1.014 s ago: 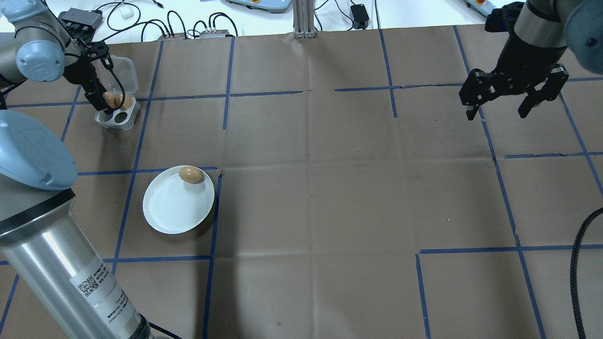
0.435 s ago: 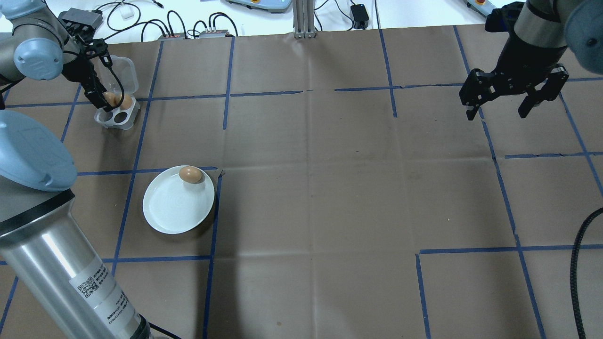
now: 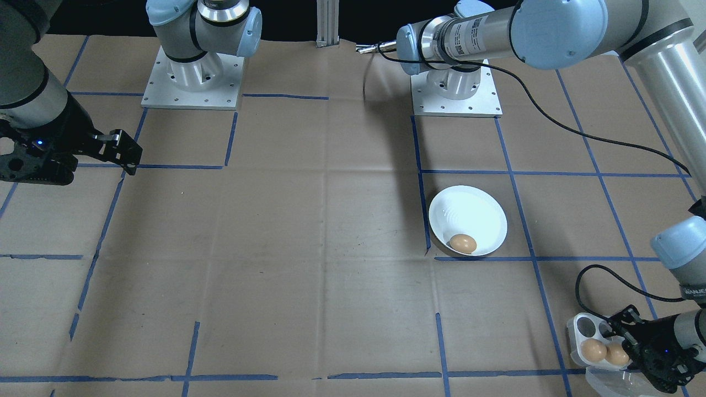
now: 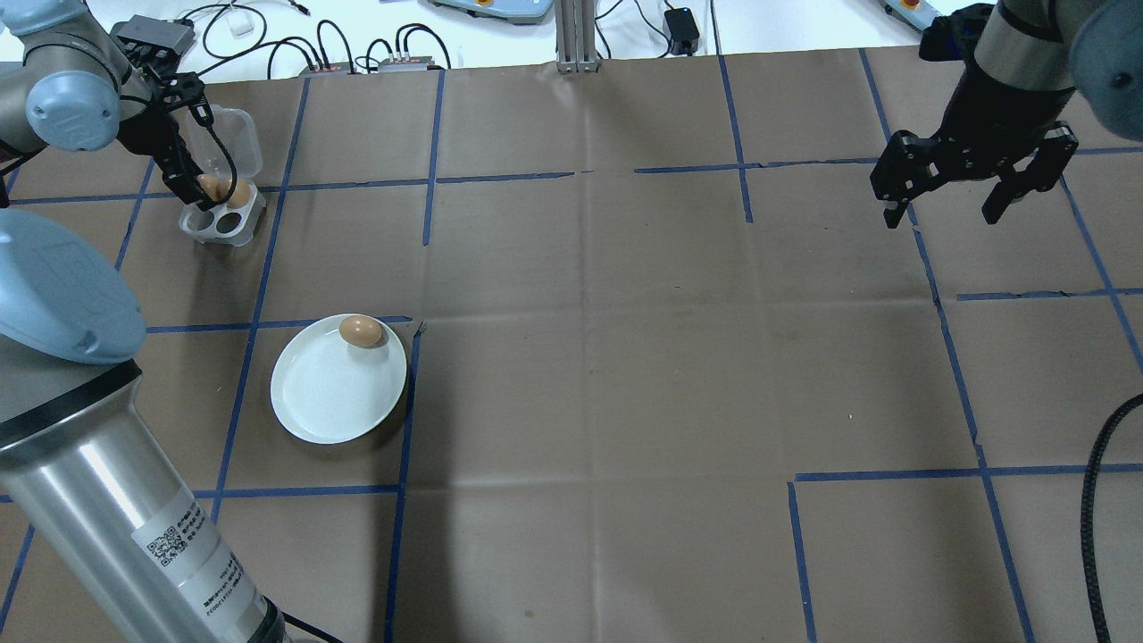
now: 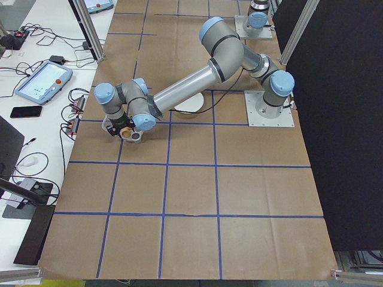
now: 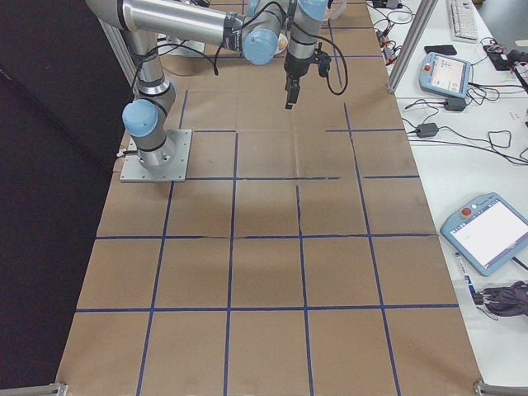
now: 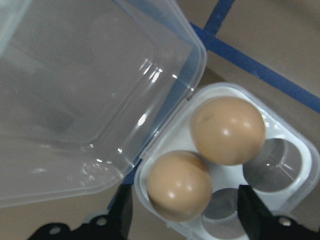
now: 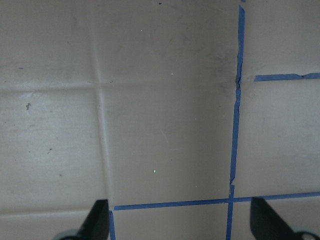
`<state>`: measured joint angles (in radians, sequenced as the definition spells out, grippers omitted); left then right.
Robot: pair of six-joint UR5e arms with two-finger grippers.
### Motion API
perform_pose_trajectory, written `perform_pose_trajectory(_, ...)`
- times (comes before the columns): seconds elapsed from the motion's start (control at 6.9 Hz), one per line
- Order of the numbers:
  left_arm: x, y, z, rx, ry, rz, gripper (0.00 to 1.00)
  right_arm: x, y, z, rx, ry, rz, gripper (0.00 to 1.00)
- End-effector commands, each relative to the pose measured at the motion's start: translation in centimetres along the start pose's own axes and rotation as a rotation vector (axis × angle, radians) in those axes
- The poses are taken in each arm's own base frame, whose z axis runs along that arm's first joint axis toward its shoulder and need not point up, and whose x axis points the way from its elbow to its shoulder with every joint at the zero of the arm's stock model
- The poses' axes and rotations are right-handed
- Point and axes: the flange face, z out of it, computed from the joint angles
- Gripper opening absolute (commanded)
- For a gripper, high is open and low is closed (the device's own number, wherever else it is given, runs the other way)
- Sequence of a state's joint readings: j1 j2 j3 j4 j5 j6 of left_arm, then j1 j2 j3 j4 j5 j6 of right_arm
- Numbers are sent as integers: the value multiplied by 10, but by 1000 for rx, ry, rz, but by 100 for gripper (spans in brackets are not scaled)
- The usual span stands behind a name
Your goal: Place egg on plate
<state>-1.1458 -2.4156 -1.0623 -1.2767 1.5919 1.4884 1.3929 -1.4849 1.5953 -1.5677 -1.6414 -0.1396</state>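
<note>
L gripper (image 7: 182,220) hovers over egg tray (image 7: 280,150) at desk's far-left corner, fingers wide astride nearer egg (image 7: 178,185). Lower straight, centre, close gently, clear neighbour egg (image 7: 227,130). Plate (image 4: 330,397) near-left, already w/ one egg (image 4: 361,331). R gripper (image 4: 973,192) fingers wide, idle.

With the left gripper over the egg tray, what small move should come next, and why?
Probably ease the left gripper straight down around the nearer egg, then close. The wrist view shows its fingers open on either side of that egg, which sits in the tray; the plate holds one egg already.
</note>
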Motion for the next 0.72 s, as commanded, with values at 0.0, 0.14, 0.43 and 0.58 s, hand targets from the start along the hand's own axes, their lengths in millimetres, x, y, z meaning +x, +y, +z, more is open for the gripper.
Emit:
perform_pose_trajectory(0.0, 0, 0, 0, 1, 2, -3, 62, 0, 0, 0, 0, 0, 0, 100)
perform_pose_trajectory(0.14, 0, 0, -1, 1, -1, -2, 58, 0, 0, 0, 0, 0, 0, 100)
perform_pose_trajectory(0.43, 0, 0, -2, -2, -1, -3, 44, 0, 0, 0, 0, 0, 0, 100)
perform_pose_trajectory(0.58, 0, 0, -3, -3, -3, -3, 38, 0, 0, 0, 1, 0, 0, 100)
